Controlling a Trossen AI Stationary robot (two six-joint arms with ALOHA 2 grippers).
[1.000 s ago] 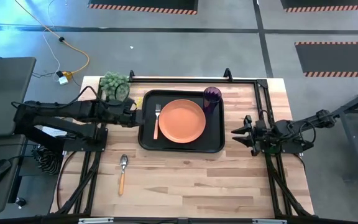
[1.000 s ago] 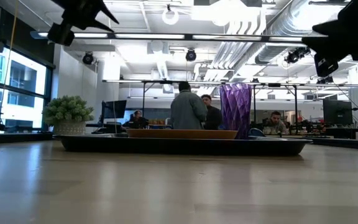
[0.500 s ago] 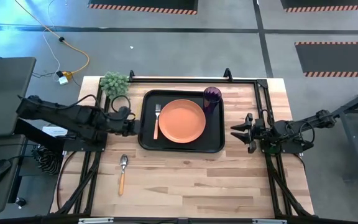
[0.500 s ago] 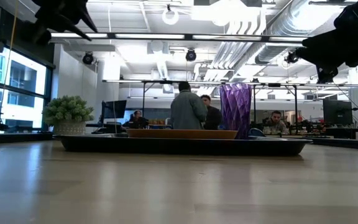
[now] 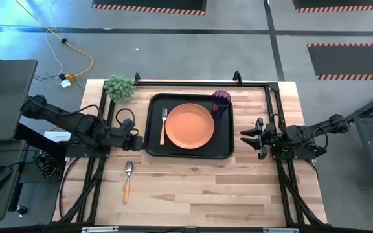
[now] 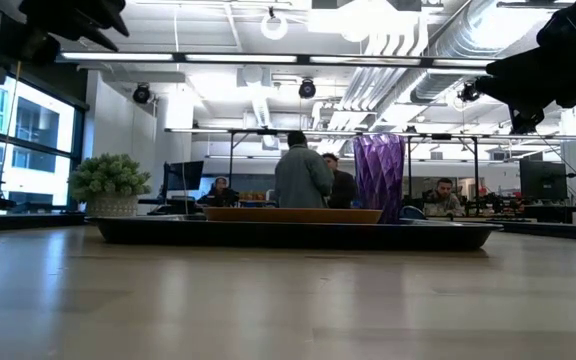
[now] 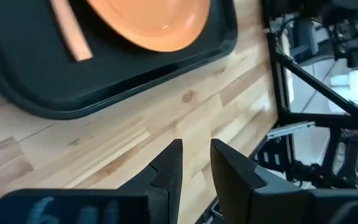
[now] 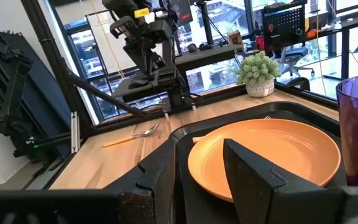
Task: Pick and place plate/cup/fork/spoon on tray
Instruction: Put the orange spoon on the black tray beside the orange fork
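The black tray [image 5: 154,145] lies at the table's middle. On it rest the orange plate [image 5: 190,125], the purple cup [image 5: 221,100] upright at its far right corner, and the fork [image 5: 163,124] flat left of the plate. The spoon [image 5: 128,177] lies on the bare wood near the tray's left near corner, bowl toward the tray. My left gripper [image 5: 136,141] is open and empty, just off the tray's left near corner, above the table [image 7: 194,155]. My right gripper [image 5: 246,137] is open and empty, right of the tray [image 8: 197,162].
A small potted plant [image 5: 120,87] stands at the table's far left corner. Black frame rails [image 5: 251,83] run along the table's far edge and sides. Bare wood [image 5: 206,188] spreads between the tray and the near edge. People show in the room beyond [image 6: 301,175].
My left gripper has drawn back from the tray's left rim and gone toward the table's near edge, toward the spoon. The fork stays on the tray. My right gripper has kept still.
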